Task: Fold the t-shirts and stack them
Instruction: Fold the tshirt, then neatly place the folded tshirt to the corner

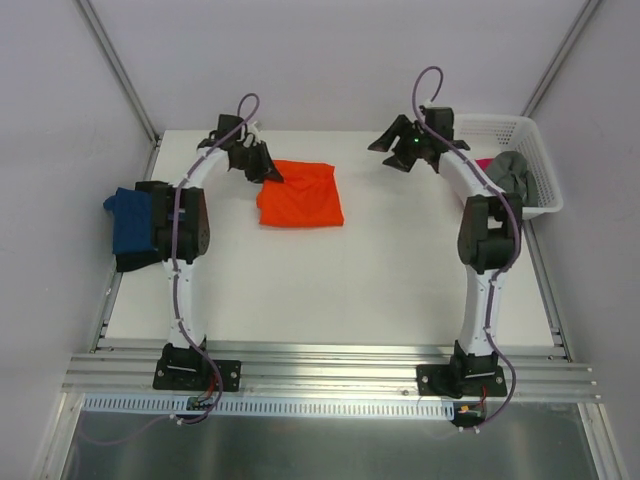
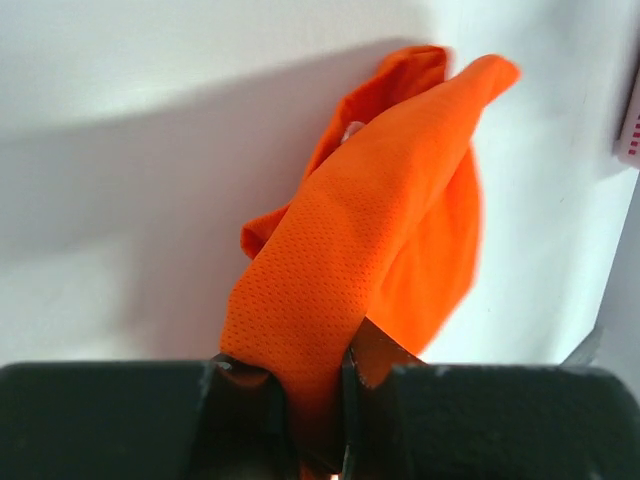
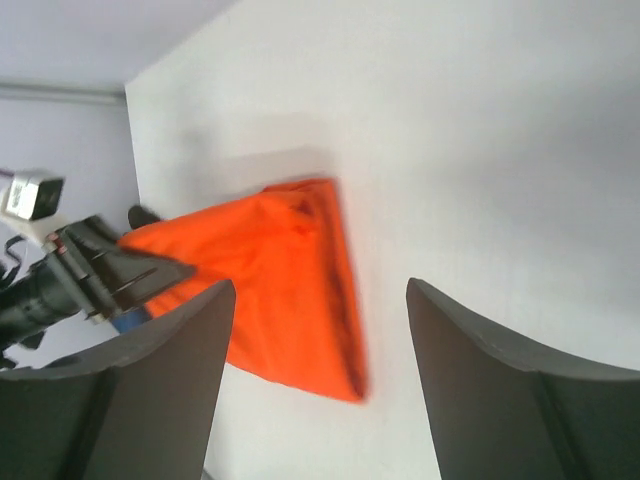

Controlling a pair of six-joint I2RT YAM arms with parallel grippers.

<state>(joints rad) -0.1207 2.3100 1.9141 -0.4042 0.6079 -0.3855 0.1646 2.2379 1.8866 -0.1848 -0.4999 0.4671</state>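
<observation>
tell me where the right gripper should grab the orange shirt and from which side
Probably its far right corner, coming down from the right. The orange shirt lies mostly flat as a folded rectangle. The left gripper pinches its far left corner, and the open right gripper hovers just beyond that free edge on its own side.

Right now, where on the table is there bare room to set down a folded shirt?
Widest free patch: bare table from the orange shirt down to the near rail. A smaller gap lies between that shirt and the white basket. Crowded: the left edge with the blue shirt, and where the left fingers clamp the orange shirt.
</observation>
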